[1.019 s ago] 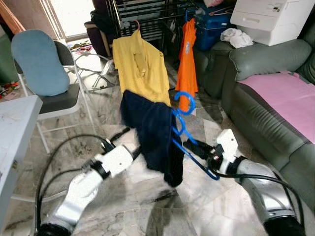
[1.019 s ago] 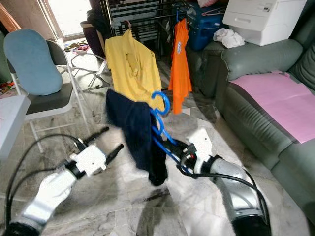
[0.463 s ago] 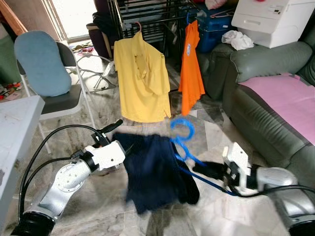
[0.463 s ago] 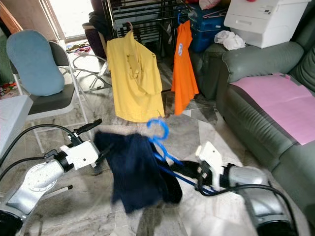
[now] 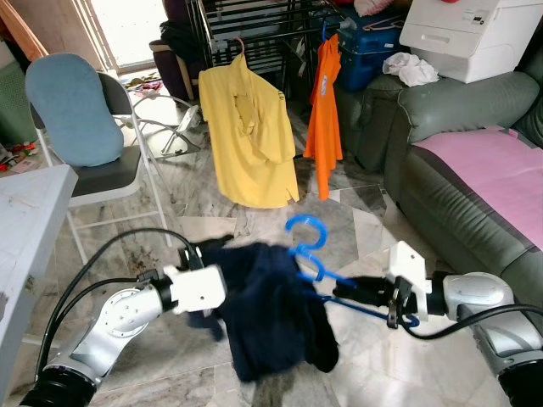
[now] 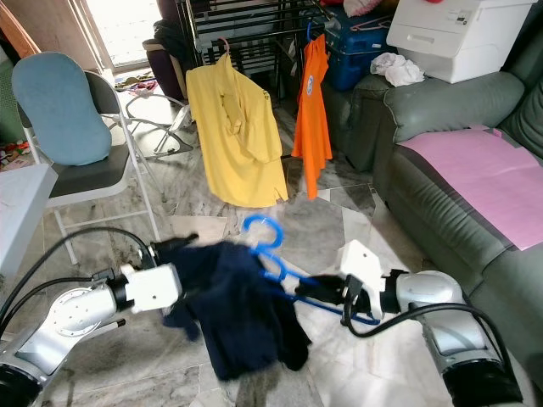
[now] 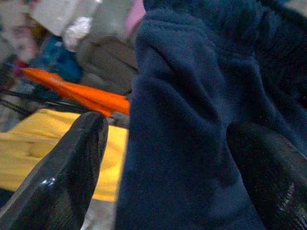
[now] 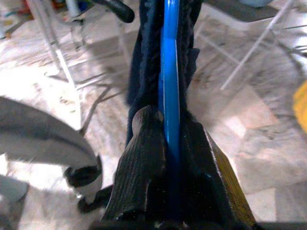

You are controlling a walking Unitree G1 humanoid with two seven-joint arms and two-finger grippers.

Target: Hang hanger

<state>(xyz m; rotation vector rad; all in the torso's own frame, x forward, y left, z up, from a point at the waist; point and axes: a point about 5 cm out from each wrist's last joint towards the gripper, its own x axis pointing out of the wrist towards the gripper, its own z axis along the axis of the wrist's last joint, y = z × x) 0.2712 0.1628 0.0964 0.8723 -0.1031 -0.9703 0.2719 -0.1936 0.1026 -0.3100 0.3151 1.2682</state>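
My right gripper [image 8: 165,139] is clamped tight on the blue hanger [image 5: 316,270], held low over the floor so its hook points up toward the rack [image 5: 254,25]. My left gripper [image 7: 163,158] sits wide open around the dark garment [image 5: 271,314] draped on it, steadying the cloth.

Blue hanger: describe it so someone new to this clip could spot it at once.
Start at the grey-green sofa on the right, then drop to the marble floor before it. There the right end effector pinches the blue hanger, draped with a dark navy garment. Unlike the hung yellow shirt and orange shirt, it is on no rack.
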